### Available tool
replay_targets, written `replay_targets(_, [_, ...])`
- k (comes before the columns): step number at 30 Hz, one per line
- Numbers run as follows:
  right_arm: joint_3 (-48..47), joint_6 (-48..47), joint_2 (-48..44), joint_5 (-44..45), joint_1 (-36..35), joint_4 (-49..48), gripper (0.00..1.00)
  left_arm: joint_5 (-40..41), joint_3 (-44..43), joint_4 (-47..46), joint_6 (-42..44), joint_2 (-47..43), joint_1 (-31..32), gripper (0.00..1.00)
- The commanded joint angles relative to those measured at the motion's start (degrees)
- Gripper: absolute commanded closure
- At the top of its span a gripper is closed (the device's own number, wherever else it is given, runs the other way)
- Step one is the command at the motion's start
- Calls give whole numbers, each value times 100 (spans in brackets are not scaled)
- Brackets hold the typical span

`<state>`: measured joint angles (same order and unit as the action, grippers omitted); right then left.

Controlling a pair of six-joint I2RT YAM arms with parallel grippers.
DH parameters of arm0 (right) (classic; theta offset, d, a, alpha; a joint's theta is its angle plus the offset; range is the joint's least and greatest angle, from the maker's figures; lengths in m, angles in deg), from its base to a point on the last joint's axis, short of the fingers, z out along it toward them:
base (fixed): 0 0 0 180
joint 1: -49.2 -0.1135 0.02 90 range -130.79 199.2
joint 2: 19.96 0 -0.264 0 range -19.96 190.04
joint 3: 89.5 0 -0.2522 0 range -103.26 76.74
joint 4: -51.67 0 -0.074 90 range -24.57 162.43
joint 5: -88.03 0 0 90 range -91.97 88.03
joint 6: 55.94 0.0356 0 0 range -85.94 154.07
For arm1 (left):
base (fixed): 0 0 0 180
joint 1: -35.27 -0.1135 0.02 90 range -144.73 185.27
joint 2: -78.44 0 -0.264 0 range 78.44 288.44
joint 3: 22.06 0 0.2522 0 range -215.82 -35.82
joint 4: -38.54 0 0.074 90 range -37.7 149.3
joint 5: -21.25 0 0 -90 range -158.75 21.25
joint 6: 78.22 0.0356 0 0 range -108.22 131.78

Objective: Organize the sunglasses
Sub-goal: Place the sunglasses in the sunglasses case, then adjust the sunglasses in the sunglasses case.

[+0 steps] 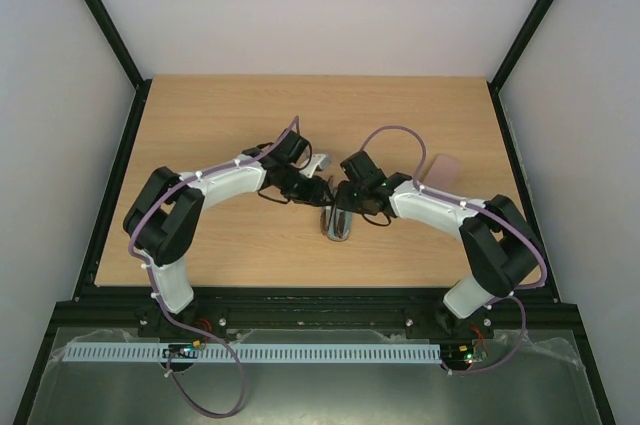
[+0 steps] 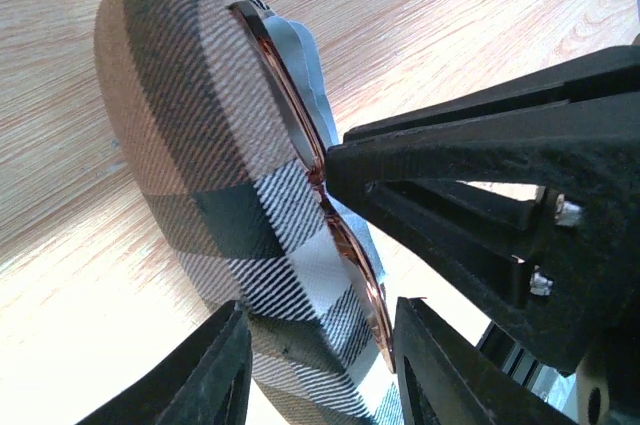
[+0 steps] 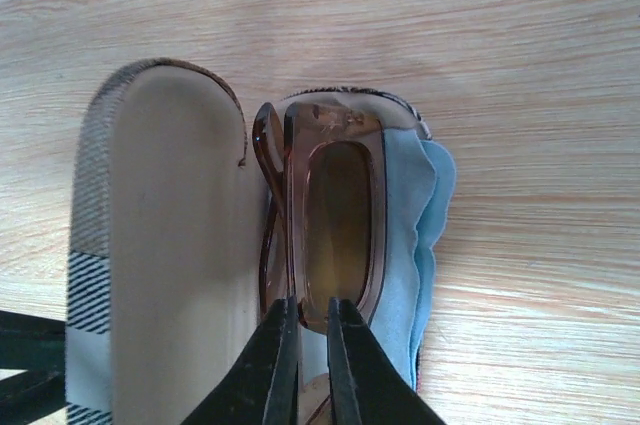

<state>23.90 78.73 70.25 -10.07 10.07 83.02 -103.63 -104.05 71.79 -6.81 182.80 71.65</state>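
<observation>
Left claw [image 2: 322, 317] clamps the plaid case [image 2: 200, 175] on the desk [image 3: 500, 25] — lid [image 3: 170, 245] open. Reddish-brown sunglasses [image 3: 340, 195] sit inside against a blue cloth [image 3: 422, 235]. Right claw [image 3: 312, 320] pinches their frame's middle — pink case [image 1: 445, 167] lies far right.

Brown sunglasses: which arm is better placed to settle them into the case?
Probably right: the right gripper pinches the brown sunglasses in the open plaid case; the left gripper just holds the case.

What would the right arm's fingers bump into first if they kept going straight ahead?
The brown sunglasses. The right fingers seem to be pinching the middle of their frame, and they lie inside the open plaid case.
</observation>
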Motion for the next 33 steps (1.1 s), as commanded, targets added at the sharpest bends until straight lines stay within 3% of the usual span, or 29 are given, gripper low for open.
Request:
replay_targets(1, [186,129,-191,-34,-40,-115,92,16,-164,137,-39,76,45,58])
replay_targets(9, [595,216,-676,-170,-42,-352,86,18,-160,153,-31,84,45,59])
replay_targets(17, [731,113,-419,-643,-38,-701,95,8,-199,165,-44,123,54,61])
replay_targets(26, [592,-23,14,-758,-41,-821,95,1,-204,174,-48,146,80,62])
replay_targets(33, [585,-54,-292,-360,-42,-796,87,14,-209,162,-46,162,80,62])
